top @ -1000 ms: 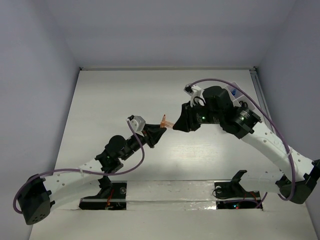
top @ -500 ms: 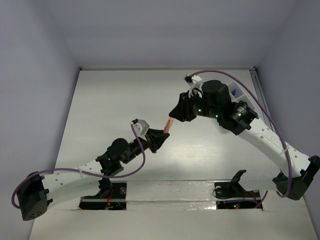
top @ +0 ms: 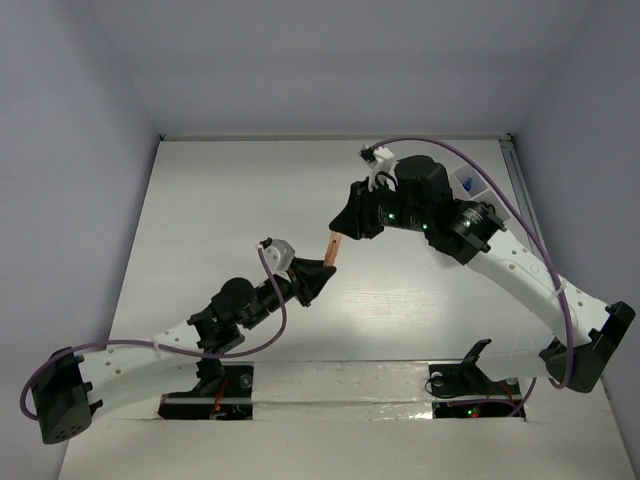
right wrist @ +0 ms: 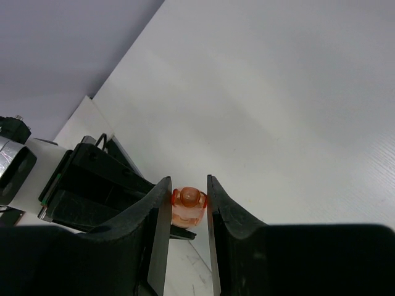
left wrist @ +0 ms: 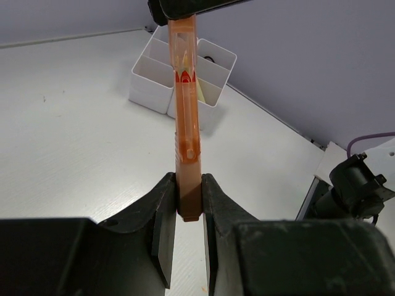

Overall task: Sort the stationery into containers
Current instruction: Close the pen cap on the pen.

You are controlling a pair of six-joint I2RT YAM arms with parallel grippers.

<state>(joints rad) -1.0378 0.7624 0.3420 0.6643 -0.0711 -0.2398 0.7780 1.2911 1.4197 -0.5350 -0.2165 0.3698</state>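
An orange translucent pen [top: 333, 246] hangs in the air between both grippers over the middle of the table. My left gripper [top: 322, 268] is shut on its lower end, and the pen [left wrist: 186, 111] rises straight out of the left gripper [left wrist: 188, 185]. My right gripper [top: 340, 228] is shut round its upper end. There the rounded orange tip of the pen [right wrist: 188, 206] sits between the jaws of the right gripper [right wrist: 188, 191]. The white divided container [left wrist: 151, 77] stands at the far right of the table, mostly hidden behind the right arm in the top view.
A blue-capped piece [top: 468, 183] shows in the container behind the right arm. A yellowish item [left wrist: 202, 91] lies in one compartment. Grey walls enclose the white table [top: 220, 200] on three sides.
The right gripper has moved up and left with the pen's upper end. The pen has swung round and tilts only a little more than before. The left gripper has shifted slightly toward the near edge.
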